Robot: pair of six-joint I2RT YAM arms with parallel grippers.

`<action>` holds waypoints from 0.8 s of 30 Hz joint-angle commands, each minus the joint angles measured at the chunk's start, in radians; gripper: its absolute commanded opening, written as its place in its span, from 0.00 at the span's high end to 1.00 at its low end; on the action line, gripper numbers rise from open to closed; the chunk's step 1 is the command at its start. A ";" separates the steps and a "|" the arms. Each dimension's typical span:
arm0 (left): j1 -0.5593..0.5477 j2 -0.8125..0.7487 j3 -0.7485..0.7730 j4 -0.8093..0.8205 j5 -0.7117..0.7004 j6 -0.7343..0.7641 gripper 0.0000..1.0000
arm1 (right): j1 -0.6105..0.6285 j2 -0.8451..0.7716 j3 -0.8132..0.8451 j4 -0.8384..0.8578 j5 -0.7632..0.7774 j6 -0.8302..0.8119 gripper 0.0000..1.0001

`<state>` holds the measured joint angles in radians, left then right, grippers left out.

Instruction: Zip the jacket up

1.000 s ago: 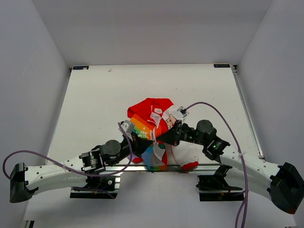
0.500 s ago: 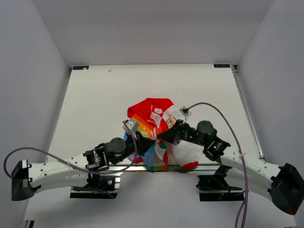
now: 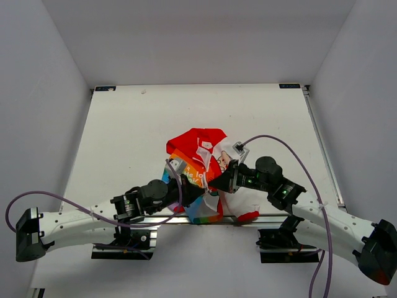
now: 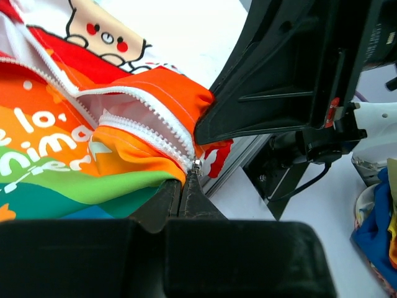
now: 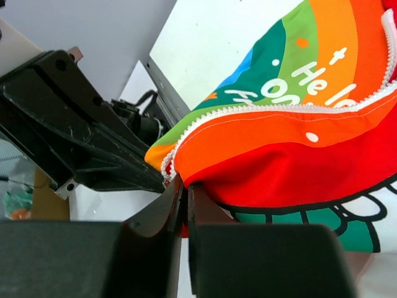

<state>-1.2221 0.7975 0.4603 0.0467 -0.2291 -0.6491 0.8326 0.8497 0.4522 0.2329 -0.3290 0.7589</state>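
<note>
The jacket (image 3: 197, 155) lies bunched near the table's front edge, with red hood, rainbow stripes and white zipper teeth showing. My left gripper (image 3: 200, 189) is shut at the bottom end of the zipper; in the left wrist view its tips (image 4: 187, 179) pinch just under the small metal slider (image 4: 197, 166), where the two rows of zipper teeth (image 4: 155, 127) meet. My right gripper (image 3: 215, 184) faces it, tip to tip. In the right wrist view it (image 5: 185, 185) is shut on the jacket's red-orange hem edge (image 5: 267, 167). The jacket's front is open above the slider.
The metal rail (image 3: 267, 217) of the table's front edge runs just below the jacket. A red cuff (image 3: 248, 216) hangs over the rail. Purple cables (image 3: 273, 139) loop from both arms. White walls enclose the table on three sides.
My left arm has moved slightly right and nearer, its gripper still at the jacket's lower zipper end. My right gripper has shifted slightly nearer and lower. The jacket's lower part has bunched a little.
</note>
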 commanded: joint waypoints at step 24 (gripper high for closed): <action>0.090 0.063 0.064 -0.136 0.077 -0.208 1.00 | -0.012 -0.119 0.253 -0.581 -0.045 -0.398 0.11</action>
<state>-1.1481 0.8661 0.4927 -0.1040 -0.1730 -0.8330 0.8219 0.7681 0.6666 -0.2455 -0.3267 0.4561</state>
